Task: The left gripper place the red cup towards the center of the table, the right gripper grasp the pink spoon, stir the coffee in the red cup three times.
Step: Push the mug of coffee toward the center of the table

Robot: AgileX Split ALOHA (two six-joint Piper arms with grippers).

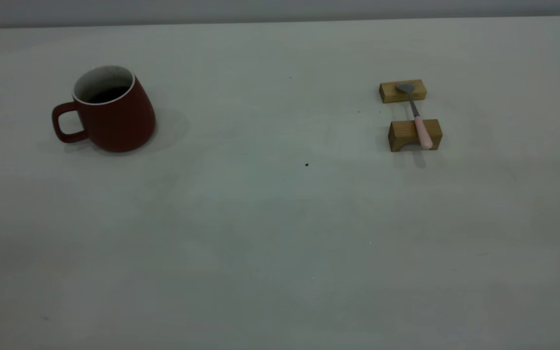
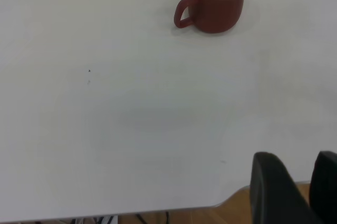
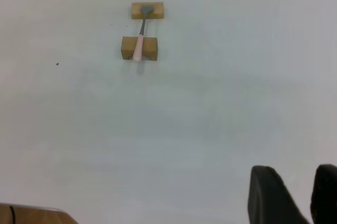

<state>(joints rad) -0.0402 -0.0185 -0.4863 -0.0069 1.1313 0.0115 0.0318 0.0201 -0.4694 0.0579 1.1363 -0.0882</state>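
The red cup (image 1: 114, 114) stands upright on the pale grey-white counter (image 1: 280, 233), well over toward the left side in the exterior view, with its loop handle pointing further left. Inside its white rim sits the coffee (image 1: 109, 94), dark and nearly black, reaching only partway up the white inner wall.

Well apart from it, on the right side of the counter, the pink spoon (image 1: 416, 115) lies bridged across two tan wooden blocks: its grey metal bowl rests on the far block (image 1: 402, 91), and its pale pink handle lies over the near block (image 1: 415, 135) (this one has a shallow arch cut in its underside), the handle's end jutting a little past the block's near face. The two blocks stand just apart from each other, in line. A tiny dark speck (image 1: 306, 165) sits on the counter between cup and spoon, closer to the spoon.

Neither arm appears in the exterior view. The left pincer (image 2: 300, 190) shows only in its own wrist view, near the counter's edge and far from the cup, its two dark fingers (image 2: 271, 187) spread with a clear gap and holding nothing. The right pincer (image 3: 297, 195) is likewise parted and empty in its wrist view, well back from the spoon and blocks.
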